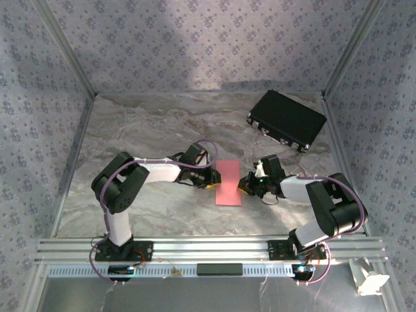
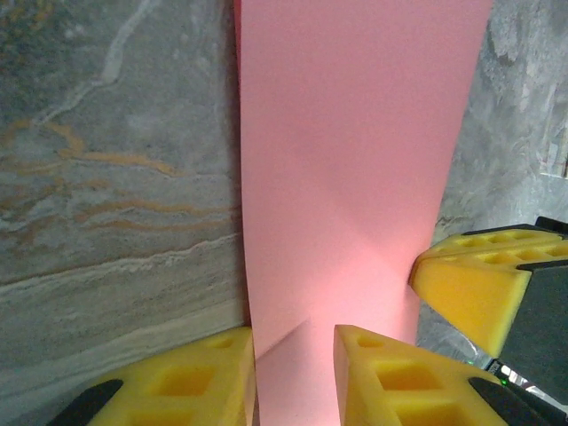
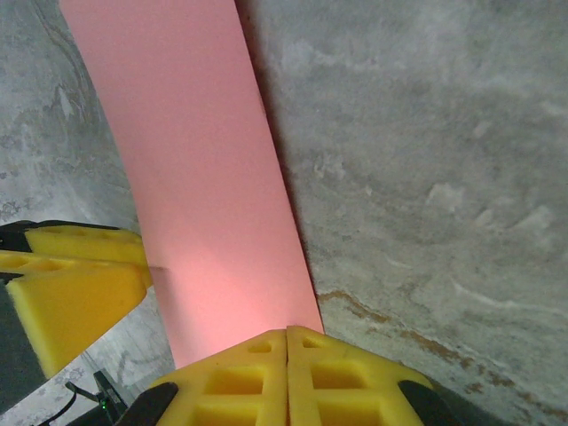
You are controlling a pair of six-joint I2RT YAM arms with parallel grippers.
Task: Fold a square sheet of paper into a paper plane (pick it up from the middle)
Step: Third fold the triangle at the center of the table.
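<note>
At bench [image 1: 143, 123] far-right corner lay case [image 1: 286, 119], clear of paper [image 1: 228, 182]; left claw [image 2: 293, 342] stood apart astride it, right claw [image 3: 286, 342] together at its edge.

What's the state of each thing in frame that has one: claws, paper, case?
left claw: open, jaws apart, straddling one edge of the pink paper
right claw: shut, tips together at the paper's opposite edge; can't tell if it pinches it
pink paper: folded to a narrow rectangle, lying on the table between the claws, not yet plane-shaped
black case: closed, lying at the far right
</note>
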